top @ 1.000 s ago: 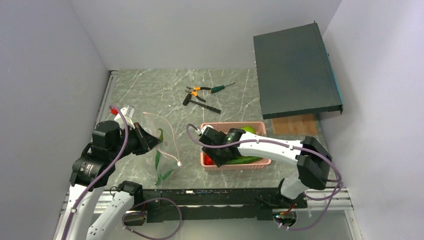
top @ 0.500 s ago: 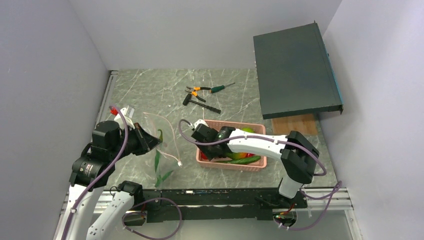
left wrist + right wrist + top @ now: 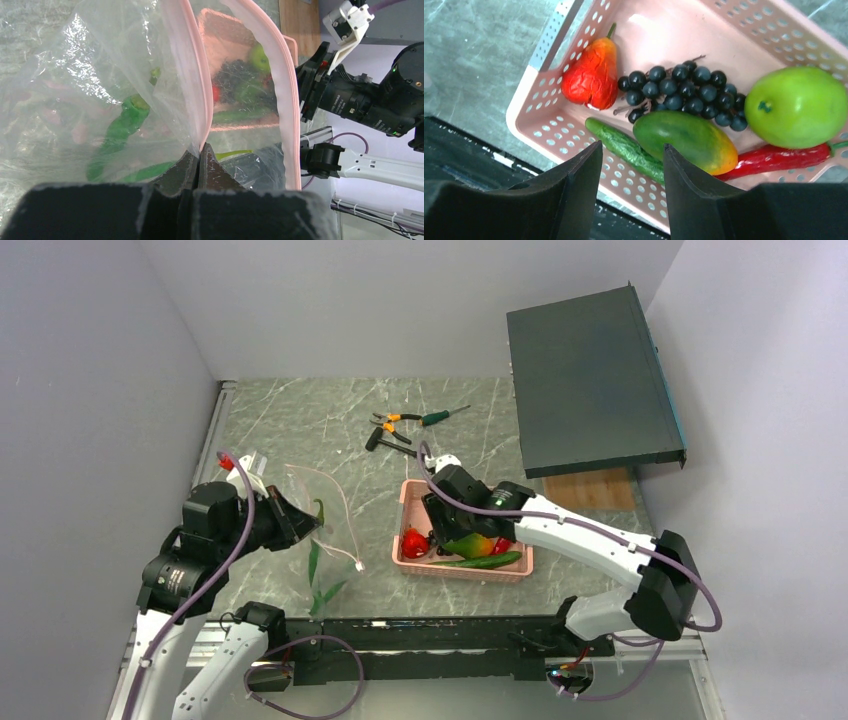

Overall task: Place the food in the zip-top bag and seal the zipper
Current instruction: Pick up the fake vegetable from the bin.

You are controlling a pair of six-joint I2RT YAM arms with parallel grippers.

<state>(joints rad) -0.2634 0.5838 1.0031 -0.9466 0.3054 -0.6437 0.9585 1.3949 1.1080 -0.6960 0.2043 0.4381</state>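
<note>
Over grey marbled tabletop (image 3: pixel 300 430), left gripper (image 3: pixel 199 150) pinches the pale pink zipper strip (image 3: pixel 192 75), holding the clear floppy zip-top bag (image 3: pixel 100 75) open. Right gripper (image 3: pixel 631 147), half-spread and empty, hovers above the green-orange mango (image 3: pixel 684 140) in the pink mesh basket (image 3: pixel 549 45); closing, its 2 fingers (image 3: pixel 574 190) could squirt it aside.
</note>
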